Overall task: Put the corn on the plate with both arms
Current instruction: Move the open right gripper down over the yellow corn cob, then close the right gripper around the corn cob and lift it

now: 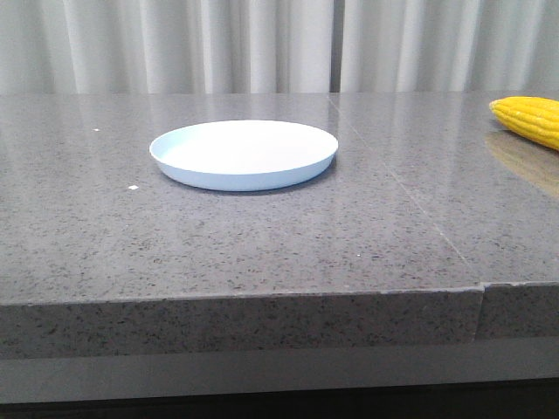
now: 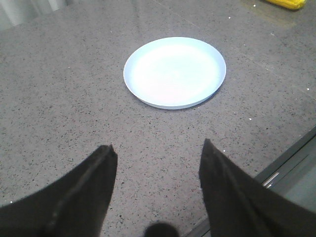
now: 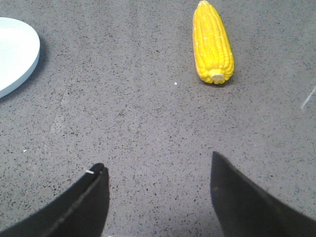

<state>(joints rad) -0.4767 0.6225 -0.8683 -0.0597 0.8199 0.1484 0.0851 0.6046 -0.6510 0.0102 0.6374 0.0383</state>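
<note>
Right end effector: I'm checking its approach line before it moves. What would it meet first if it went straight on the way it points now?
Probably bare table. The right end effector is open, and the corn lies off to one side of its line, the plate to the other. Depth is unclear.

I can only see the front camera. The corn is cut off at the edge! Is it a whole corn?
Observer: Yes. The right wrist view shows the whole corn lying on the table, pale stub end included.
Operator: Is a gripper holding it?
Observer: No. The right gripper is open, apart from the corn.
Operator: And the other one?
Observer: The left gripper is open too, facing the empty plate.
</note>
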